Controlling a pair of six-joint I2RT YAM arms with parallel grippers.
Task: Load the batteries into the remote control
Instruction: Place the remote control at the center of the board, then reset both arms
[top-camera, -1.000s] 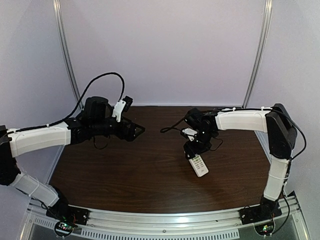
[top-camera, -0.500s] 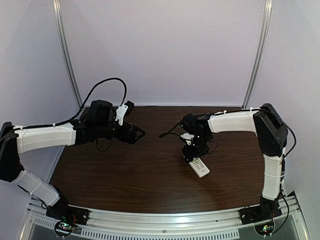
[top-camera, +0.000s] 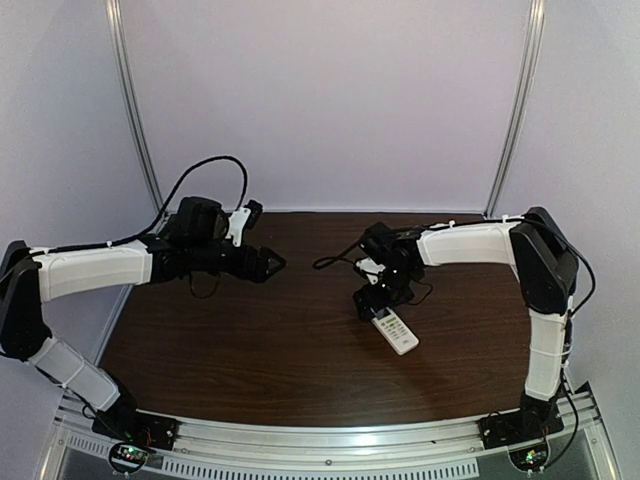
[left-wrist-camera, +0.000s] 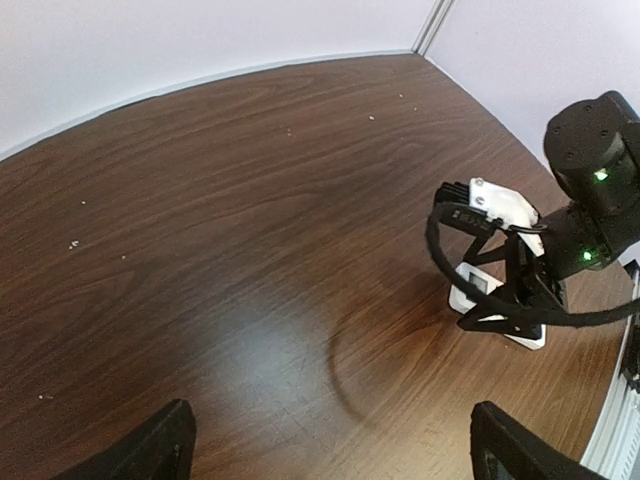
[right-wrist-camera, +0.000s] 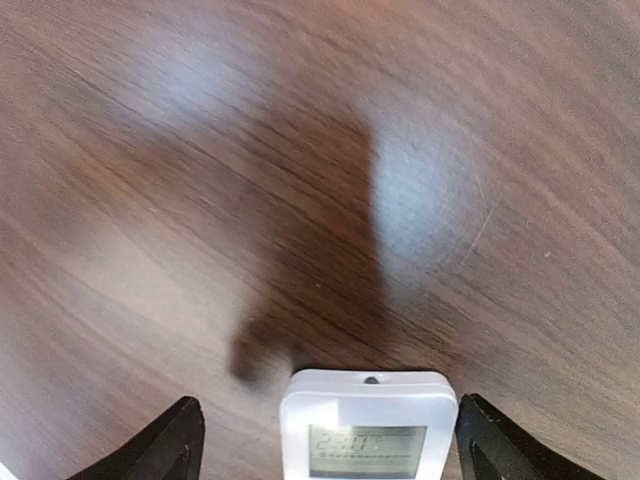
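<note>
The remote control (top-camera: 399, 333) is a small white handset lying flat on the dark wooden table, right of centre. Its display end (right-wrist-camera: 367, 428) shows faint digits. My right gripper (top-camera: 368, 303) stands open astride that display end, with a clear gap on the left side and the right finger close beside the edge. In the right wrist view the right gripper (right-wrist-camera: 335, 445) has a dark finger on each side of the remote. My left gripper (top-camera: 272, 263) hovers open over bare wood at centre left, holding nothing. The left wrist view shows the remote (left-wrist-camera: 478, 290) far ahead, under the right gripper (left-wrist-camera: 512, 300). The batteries are out of view.
A black cable (left-wrist-camera: 432, 245) loops out from the right wrist above the remote. The table (top-camera: 250, 350) ends at a metal rail (top-camera: 330, 445) at the near side. Pale walls close the back and sides.
My right gripper has opened wider and sits lower around the remote's display end, which now rests on the table. The left arm has barely moved.
</note>
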